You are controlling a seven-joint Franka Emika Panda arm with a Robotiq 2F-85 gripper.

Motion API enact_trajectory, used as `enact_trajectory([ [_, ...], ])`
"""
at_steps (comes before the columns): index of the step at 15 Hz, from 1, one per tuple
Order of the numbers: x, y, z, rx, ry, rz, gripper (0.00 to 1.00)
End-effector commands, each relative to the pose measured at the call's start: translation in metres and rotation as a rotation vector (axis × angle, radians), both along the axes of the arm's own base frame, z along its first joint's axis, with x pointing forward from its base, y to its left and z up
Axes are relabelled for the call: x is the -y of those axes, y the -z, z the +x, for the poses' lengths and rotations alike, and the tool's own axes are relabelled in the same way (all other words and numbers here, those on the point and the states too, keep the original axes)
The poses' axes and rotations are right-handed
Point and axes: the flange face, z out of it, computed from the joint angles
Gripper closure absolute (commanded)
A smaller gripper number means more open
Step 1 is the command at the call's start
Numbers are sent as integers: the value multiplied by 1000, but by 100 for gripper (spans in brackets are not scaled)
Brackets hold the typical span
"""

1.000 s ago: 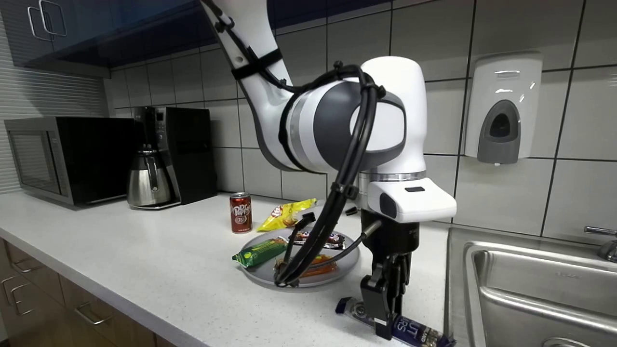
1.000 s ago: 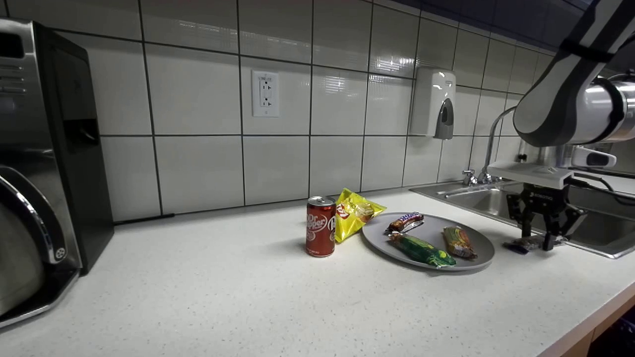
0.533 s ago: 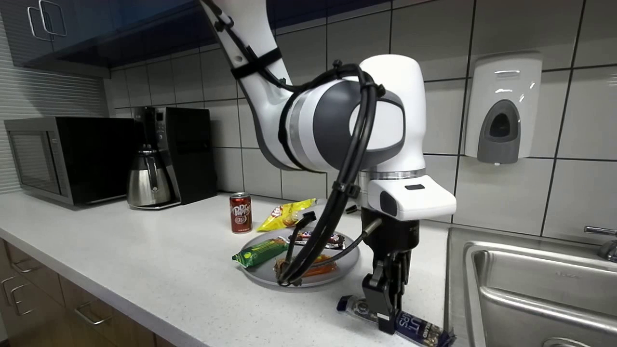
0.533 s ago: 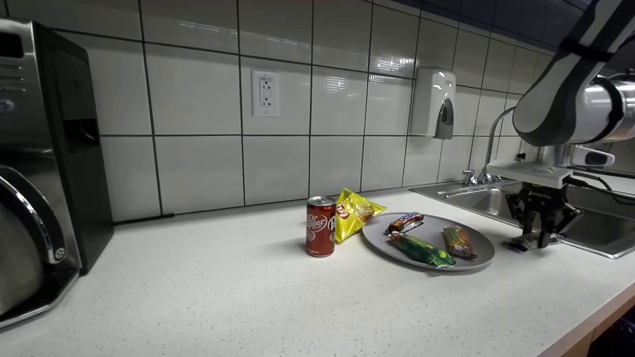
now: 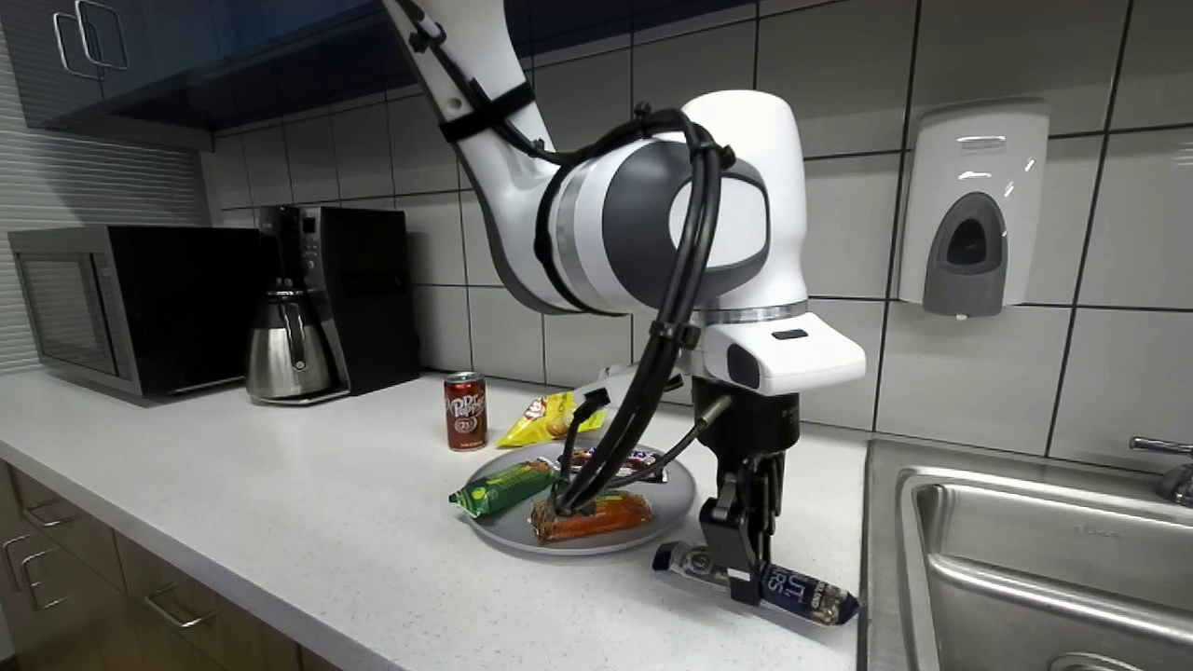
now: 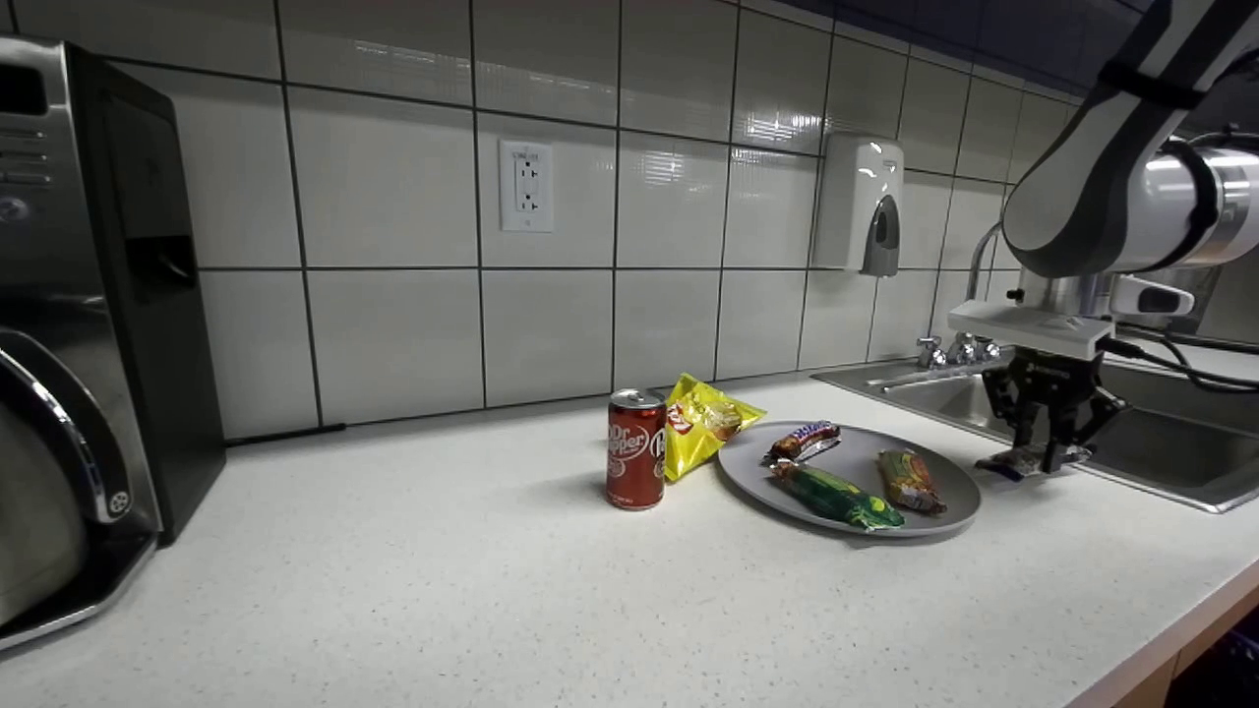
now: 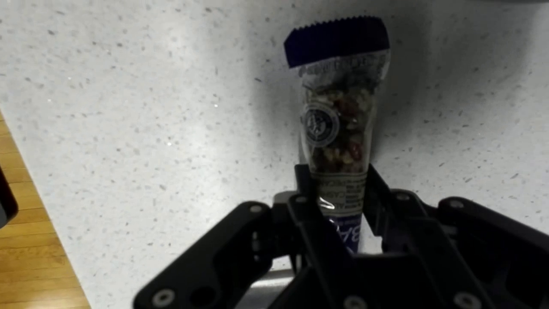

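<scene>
My gripper [image 5: 751, 580] points straight down, its jaws closed on a nut bar [image 5: 809, 596] in a clear and dark-blue wrapper. In the wrist view, the bar [image 7: 339, 120] runs lengthwise between the fingers [image 7: 303, 178], which press on both sides near its middle. Its near half lies hidden behind the gripper there. The bar looks raised slightly above the counter. Beside it, in both exterior views, a grey plate [image 5: 673, 505] carries three wrapped bars: a green one [image 6: 836, 497], an orange-brown one [image 6: 910, 480] and a dark one [image 6: 805, 442].
A red soda can [image 6: 634, 452] and a yellow chip bag [image 6: 703, 423] stand behind the plate. The steel sink [image 5: 885, 503] borders the counter beside the gripper. Farther off are a coffee maker [image 5: 363, 298] and a microwave [image 5: 186, 308]. A soap dispenser [image 5: 974, 205] hangs on the tiled wall.
The fingers have closed in on the nut bar. Gripper and bar have since risen a little and shifted slightly toward the plate. The plate, can and chip bag stay put.
</scene>
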Motion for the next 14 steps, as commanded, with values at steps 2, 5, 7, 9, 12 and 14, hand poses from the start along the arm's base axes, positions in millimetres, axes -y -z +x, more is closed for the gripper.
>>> enact_trajectory([
  [2,-12,-24,13,38,-64,-16,92],
  [5,-22,-31,24,45,-105,-27,92],
  [7,-30,-35,31,49,-135,-34,92],
  [9,-39,-39,38,53,-163,-41,92],
  [12,-54,-43,48,59,-200,-46,92],
  [14,-64,-45,53,62,-222,-47,92],
])
